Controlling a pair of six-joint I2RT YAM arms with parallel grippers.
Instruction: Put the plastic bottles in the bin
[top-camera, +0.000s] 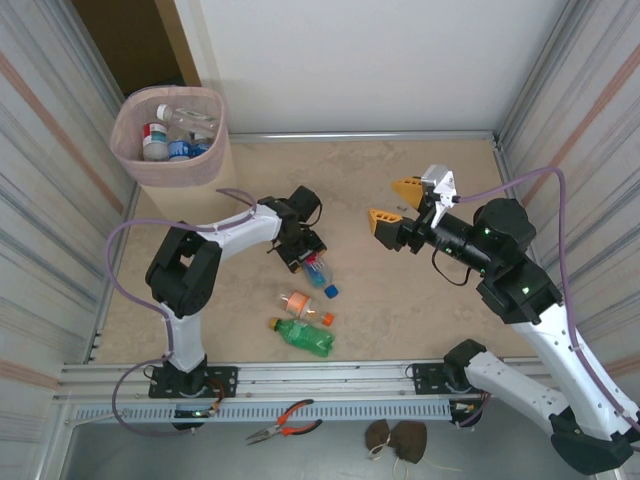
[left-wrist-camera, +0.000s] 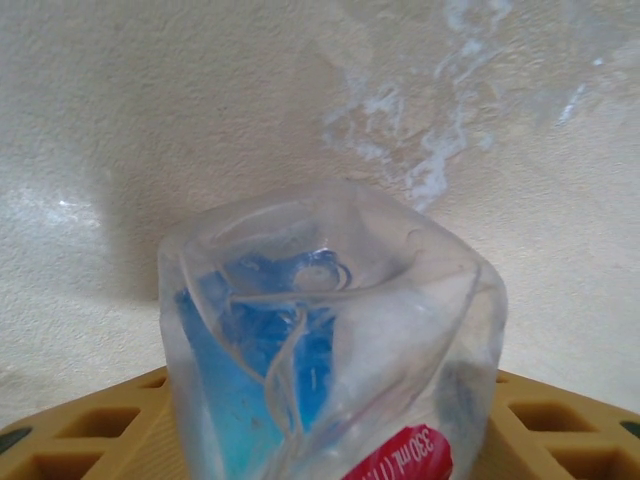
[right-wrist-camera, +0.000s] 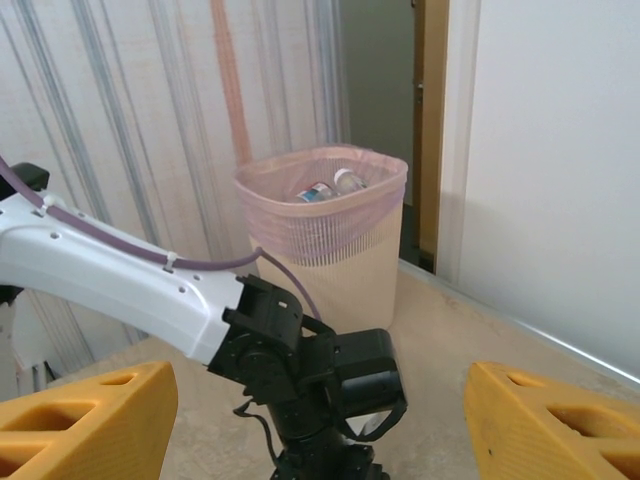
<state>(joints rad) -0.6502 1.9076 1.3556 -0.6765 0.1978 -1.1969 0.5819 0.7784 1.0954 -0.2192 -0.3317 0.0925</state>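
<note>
I am reading the bin (top-camera: 170, 135) as sitting at the desk's (top-camera: 420, 300) far left corner, far and left of my left tool (top-camera: 303, 252), the nearer one. That tool is pinching the clear bottle (top-camera: 318, 271) with jaws narrowed. The bottle's long axis is running out along the fingers, its blue cap leading near-right toward the orange-capped bottle (top-camera: 300, 303) and green bottle (top-camera: 306, 338). My right tool (top-camera: 395, 203) is hanging wide open, empty.

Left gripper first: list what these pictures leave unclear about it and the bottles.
Left gripper: top view, its own wrist covers the jaws; left wrist view, the clear bottle hides where the fingers meet it; grip unclear.
That bottle's red label: cut off by the bottom edge.
Bin: bottles inside overlap in the top view; rim hides them in the right wrist view.
</note>
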